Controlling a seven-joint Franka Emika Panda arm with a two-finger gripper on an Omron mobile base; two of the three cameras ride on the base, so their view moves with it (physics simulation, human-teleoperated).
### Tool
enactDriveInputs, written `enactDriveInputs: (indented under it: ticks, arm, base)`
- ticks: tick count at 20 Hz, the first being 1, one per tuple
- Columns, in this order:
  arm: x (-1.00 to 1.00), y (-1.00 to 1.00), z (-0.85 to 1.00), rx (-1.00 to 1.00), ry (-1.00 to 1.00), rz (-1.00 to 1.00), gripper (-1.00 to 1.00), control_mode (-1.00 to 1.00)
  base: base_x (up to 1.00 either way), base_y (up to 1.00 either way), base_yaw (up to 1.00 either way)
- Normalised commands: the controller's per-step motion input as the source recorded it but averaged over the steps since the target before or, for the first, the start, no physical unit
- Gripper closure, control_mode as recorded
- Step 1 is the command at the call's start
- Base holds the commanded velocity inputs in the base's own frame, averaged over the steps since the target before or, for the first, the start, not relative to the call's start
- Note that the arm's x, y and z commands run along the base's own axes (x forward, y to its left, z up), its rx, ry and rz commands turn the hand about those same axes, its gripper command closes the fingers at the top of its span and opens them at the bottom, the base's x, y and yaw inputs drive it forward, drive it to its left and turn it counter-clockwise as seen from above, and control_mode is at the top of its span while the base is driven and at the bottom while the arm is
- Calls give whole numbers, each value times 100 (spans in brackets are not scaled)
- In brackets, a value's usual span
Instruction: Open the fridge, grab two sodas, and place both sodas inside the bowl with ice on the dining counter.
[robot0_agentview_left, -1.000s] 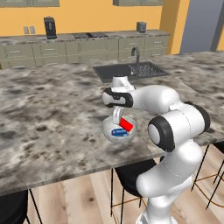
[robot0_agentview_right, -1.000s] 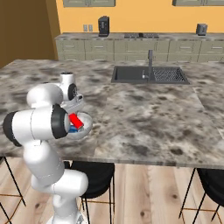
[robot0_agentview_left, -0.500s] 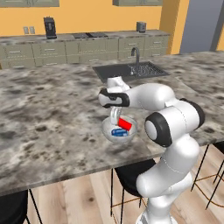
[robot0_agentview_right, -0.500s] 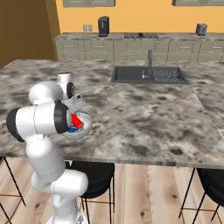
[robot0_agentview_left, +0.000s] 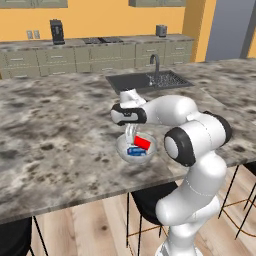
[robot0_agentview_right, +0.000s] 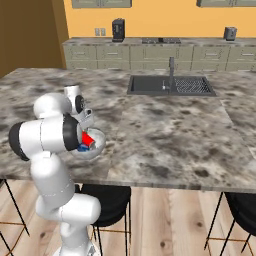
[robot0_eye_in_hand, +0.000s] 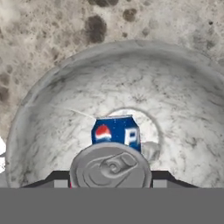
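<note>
Bowl with ice (robot0_agentview_left: 125, 149) near dining counter (robot0_agentview_left: 60, 130) front edge, red soda (robot0_agentview_left: 142, 142) and blue soda (robot0_agentview_left: 136, 151) inside, gripper (robot0_agentview_left: 132, 134) above bowl, red soda held, open counter all around.

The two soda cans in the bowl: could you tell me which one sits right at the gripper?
The red can, held between the gripper's fingers. The blue can lies lower, at the bowl's bottom.
</note>
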Motion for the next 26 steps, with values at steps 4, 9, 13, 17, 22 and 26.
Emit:
enactDriveInputs:
  ticks: [4,9,13,17,22,26]
  arm:
    - [-25,0,5,0,-6,1,-100,-100]
    - [-41,0,36,0,-14,0,-100,-100]
    - [-51,0,41,0,-15,0,-100,-100]
    - [-47,-2,40,0,-12,0,-100,-100]
    - [-66,-5,28,0,-15,0,-100,-100]
    - [-89,-10,36,2,-16,-3,-100,-100]
  base:
    - [0,0,0]
    - [0,0,0]
    - [0,0,0]
    - [0,0,0]
    - [0,0,0]
    - [0,0,0]
